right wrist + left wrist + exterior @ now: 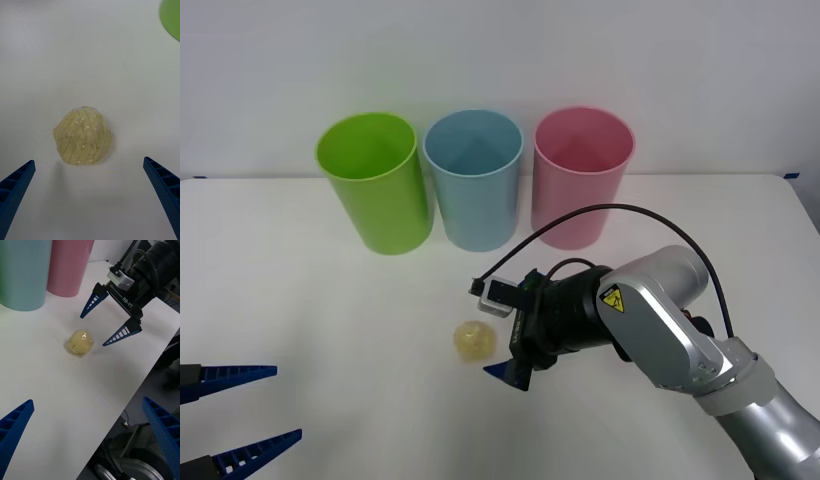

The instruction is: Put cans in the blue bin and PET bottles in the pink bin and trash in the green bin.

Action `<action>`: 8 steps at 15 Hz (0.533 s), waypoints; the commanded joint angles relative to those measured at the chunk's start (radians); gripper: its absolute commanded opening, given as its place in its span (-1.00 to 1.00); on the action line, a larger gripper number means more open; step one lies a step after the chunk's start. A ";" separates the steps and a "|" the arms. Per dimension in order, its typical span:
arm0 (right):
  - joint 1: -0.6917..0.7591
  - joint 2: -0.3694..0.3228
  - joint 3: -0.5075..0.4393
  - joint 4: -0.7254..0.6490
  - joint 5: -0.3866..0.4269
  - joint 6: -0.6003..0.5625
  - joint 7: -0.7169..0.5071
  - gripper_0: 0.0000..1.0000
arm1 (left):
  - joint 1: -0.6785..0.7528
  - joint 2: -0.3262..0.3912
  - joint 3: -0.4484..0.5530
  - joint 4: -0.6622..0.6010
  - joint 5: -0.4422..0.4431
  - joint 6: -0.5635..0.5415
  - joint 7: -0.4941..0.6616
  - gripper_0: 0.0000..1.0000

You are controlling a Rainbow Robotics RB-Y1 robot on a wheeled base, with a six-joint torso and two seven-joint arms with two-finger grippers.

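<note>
The trash (475, 340) is a pale yellowish wrinkled lump lying on the white table in front of the bins. My right gripper (498, 345) is open just right of it, low over the table, fingers pointing at it. In the right wrist view the trash (83, 135) lies between and slightly ahead of my right gripper's (89, 160) spread blue fingers, untouched. The left wrist view shows the trash (80, 342) with the right gripper (93, 331) open beside it. The green bin (375, 185), blue bin (473, 180) and pink bin (580, 180) stand upright in a row at the back. My left gripper (285, 403) waits open at the near left.
A black cable (620, 215) loops above the right wrist. A white wall rises behind the bins. The table's (123, 390) edge runs close past the right arm in the left wrist view, with the robot's base below it.
</note>
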 commanded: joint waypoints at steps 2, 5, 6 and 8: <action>0.000 0.000 0.000 0.000 0.000 0.000 0.000 1.00 | 0.000 0.000 0.000 0.000 0.000 0.000 0.000 1.00; 0.000 0.000 0.000 0.000 0.000 0.000 0.000 1.00 | 0.000 0.000 0.000 0.000 0.000 0.000 0.000 1.00; 0.000 0.000 0.000 0.000 0.000 0.000 0.000 1.00 | 0.000 0.000 0.000 0.000 0.000 0.000 0.000 1.00; 0.000 0.000 0.000 0.000 0.000 0.000 0.000 1.00 | 0.000 0.000 0.000 0.000 0.000 0.000 0.000 1.00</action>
